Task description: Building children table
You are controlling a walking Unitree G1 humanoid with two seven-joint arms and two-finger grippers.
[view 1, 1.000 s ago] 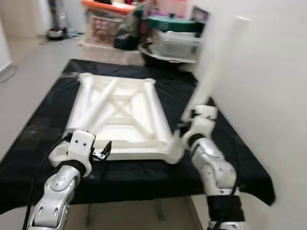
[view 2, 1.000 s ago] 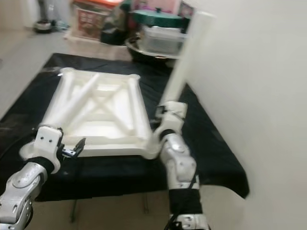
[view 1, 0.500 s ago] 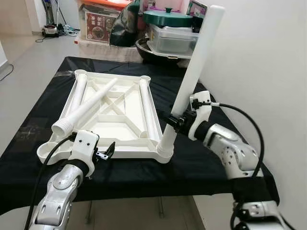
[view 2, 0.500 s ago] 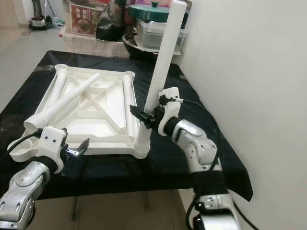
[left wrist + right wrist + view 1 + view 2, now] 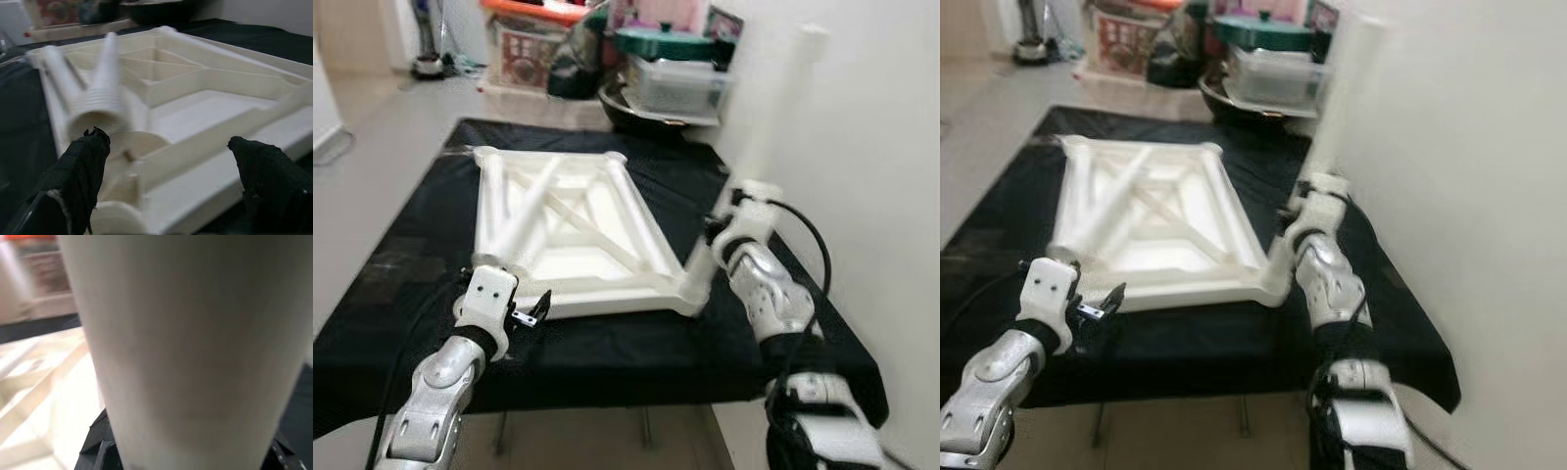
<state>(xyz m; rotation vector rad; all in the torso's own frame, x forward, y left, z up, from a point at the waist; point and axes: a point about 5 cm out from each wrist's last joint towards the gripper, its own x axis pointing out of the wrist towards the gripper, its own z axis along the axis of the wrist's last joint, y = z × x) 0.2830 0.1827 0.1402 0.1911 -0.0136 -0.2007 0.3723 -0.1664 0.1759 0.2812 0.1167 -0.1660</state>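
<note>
Tabletop (image 5: 578,235) upside down ahead of our left gripper (image 5: 530,311), fingers apart, idle. Right gripper (image 5: 720,240) clamped on upright leg (image 5: 773,117) in near corner socket (image 5: 690,291). Next, probably: press and twist to seat.

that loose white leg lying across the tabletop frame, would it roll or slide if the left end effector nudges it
Probably it would roll: the loose leg is a round tube resting slantwise on the upturned tabletop frame. The frame's raised ribs and rim would likely stop it soon. It looks like stiff, hollow plastic, so a light push from the open left end effector should shift it.
</note>
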